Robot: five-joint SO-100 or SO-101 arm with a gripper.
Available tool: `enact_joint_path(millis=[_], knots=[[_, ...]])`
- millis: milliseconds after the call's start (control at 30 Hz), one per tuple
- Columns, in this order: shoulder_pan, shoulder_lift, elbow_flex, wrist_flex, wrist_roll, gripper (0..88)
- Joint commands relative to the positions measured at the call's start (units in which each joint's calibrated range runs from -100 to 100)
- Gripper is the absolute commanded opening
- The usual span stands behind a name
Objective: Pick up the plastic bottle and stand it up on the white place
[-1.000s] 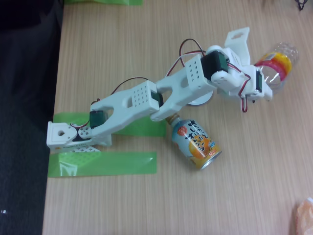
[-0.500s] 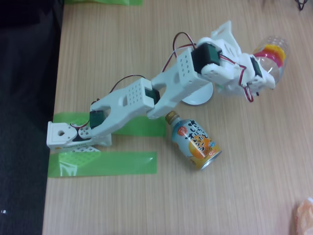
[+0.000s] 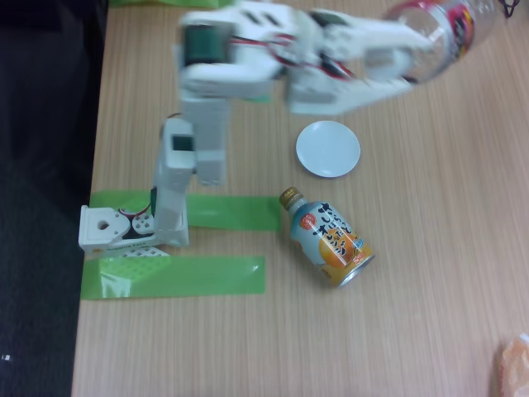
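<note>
- Where the fixed view meets its lower right corner, a pale orange object (image 3: 514, 364) is cut off by the frame edge; what it is cannot be told.
- Light wood-grain table (image 3: 248, 347) fills most of the frame; a dark floor (image 3: 41, 248) borders it at left.
- Two green tape strips (image 3: 207, 275) lie beside the white arm base (image 3: 116, 231).
- Light-blue and orange can (image 3: 329, 238) lies on its side, gold cap toward the white disc (image 3: 328, 149), which sits flat and uncovered just beyond it.
- Blurred white gripper (image 3: 413, 58) appears clamped around the plastic bottle (image 3: 450, 33), held tilted above the table at upper right, apart from the disc.
</note>
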Motion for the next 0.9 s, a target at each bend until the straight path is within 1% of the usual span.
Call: enact_joint_path(millis=[0,167,233,533,667,867], knots=[[-0.04,-7.79,-1.35,0.05,3.34,7.5],[-0.04,-16.03,-0.72,1.08,3.82,7.4],[-0.04,-18.46,2.45,1.25,3.82,7.4],[0.03,-25.85,32.42,0.57,3.29,7.4],[-0.04,-26.27,39.48,0.22,3.29,7.4],[-1.38,-25.52,40.57,-7.33,3.29,7.4]])
